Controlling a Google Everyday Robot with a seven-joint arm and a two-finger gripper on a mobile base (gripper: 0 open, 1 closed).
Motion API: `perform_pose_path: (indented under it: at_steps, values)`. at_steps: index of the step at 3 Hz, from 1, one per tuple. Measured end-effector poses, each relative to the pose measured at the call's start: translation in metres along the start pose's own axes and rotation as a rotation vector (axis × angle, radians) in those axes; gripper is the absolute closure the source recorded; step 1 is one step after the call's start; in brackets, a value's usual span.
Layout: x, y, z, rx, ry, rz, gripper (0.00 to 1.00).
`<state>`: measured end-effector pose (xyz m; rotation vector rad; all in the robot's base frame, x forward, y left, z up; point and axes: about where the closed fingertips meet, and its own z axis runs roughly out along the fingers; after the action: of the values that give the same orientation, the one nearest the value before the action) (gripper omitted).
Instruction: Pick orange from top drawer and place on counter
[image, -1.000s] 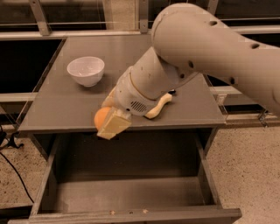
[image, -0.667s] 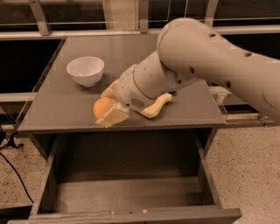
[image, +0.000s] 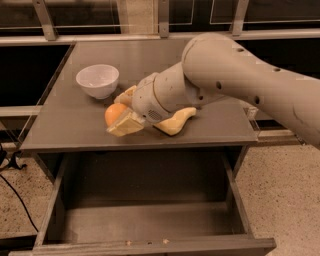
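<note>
Setting down the orange (image: 113, 113): my gripper (image: 122, 118), jaws clenched on it, sits just in front of the white bowl (image: 97, 80), low over the counter (image: 55, 125). I would lower to contact (slowly, since it may roll) before releasing.

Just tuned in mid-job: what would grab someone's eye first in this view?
The big beige arm reaches in from the right, and its gripper is closed on the orange at the front left of the counter. A white bowl stands just behind it and a pale yellow banana lies beside the wrist. Below, the top drawer stands pulled wide open.
</note>
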<state>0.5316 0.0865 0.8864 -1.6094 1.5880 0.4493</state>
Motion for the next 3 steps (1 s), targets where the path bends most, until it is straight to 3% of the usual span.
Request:
perform_pose_path:
  at_steps: [3]
  values:
    - [0.023,-0.041,0.030,0.107,-0.097,0.090,1.00]
